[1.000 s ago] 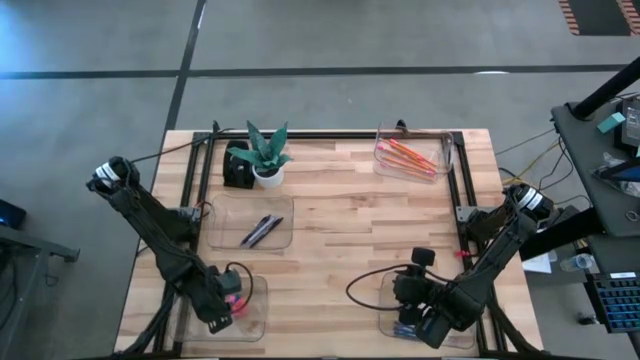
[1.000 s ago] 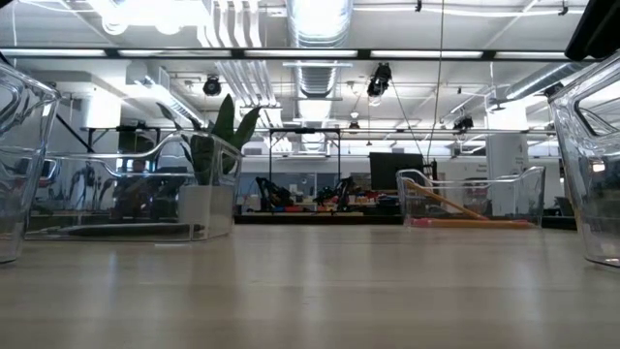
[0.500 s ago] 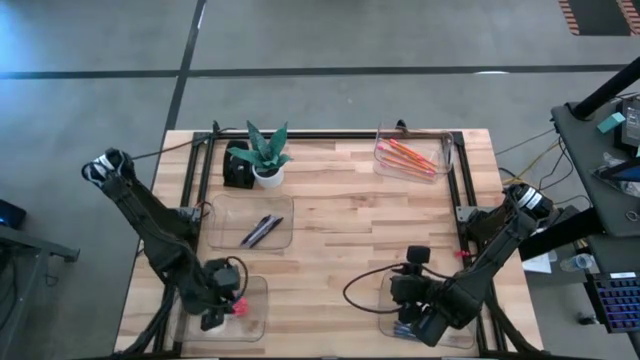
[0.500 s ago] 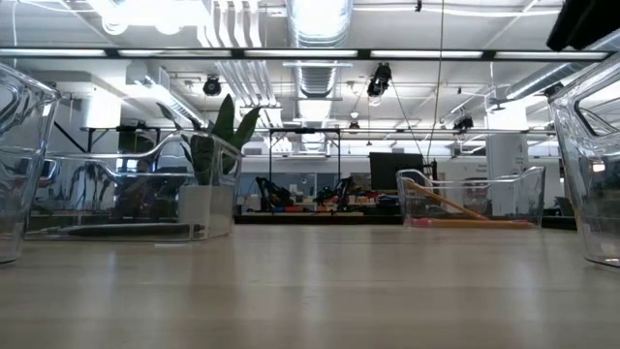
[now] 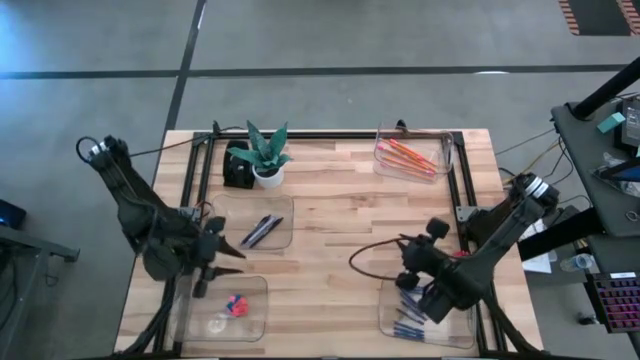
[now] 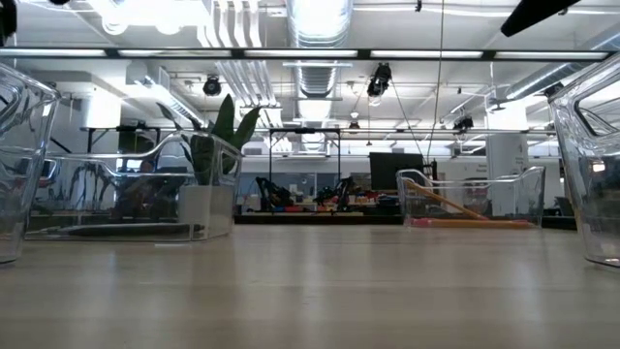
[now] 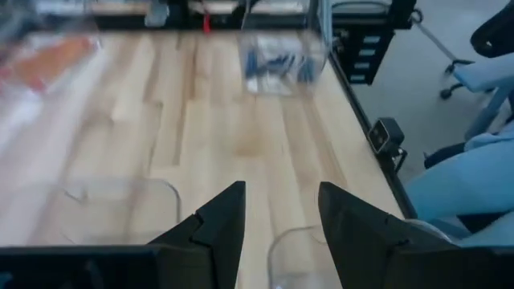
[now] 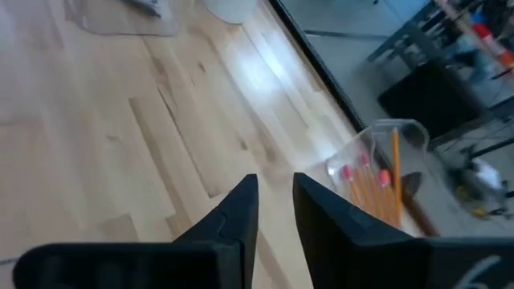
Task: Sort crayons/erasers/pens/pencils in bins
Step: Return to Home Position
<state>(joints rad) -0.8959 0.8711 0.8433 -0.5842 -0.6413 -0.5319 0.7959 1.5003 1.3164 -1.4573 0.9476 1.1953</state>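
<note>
In the high view my left gripper [image 5: 226, 252] hangs open between the pen bin [image 5: 285, 240] and the near-left bin [image 5: 255, 322], where pink and blue erasers [image 5: 235, 305] lie on the floor. Its wrist view shows nothing between the fingers [image 7: 281, 205]. My right gripper [image 5: 410, 268] hovers just beyond the near-right bin [image 5: 385, 322], which holds blue crayons [image 5: 408, 322]. Its fingers [image 8: 275, 197] stand a narrow gap apart with nothing between them. Dark pens [image 5: 261, 230] lie in their bin. Orange and red pencils [image 5: 410, 155] lie in the far-right bin [image 5: 445, 160].
A potted green plant [image 5: 266, 155] and a black block [image 5: 237, 167] stand at the far left. Bare wood [image 5: 340, 240] lies between the bins. A black frame rail [image 5: 460, 190] runs along the table's right side. The low view shows the bins' clear walls [image 6: 470, 199].
My left gripper has risen out of the near-left bin, gone toward the table's far edge and rolled; the erasers lie uncovered in that bin. My right gripper has lifted from over the crayon bin and moved toward the far edge.
</note>
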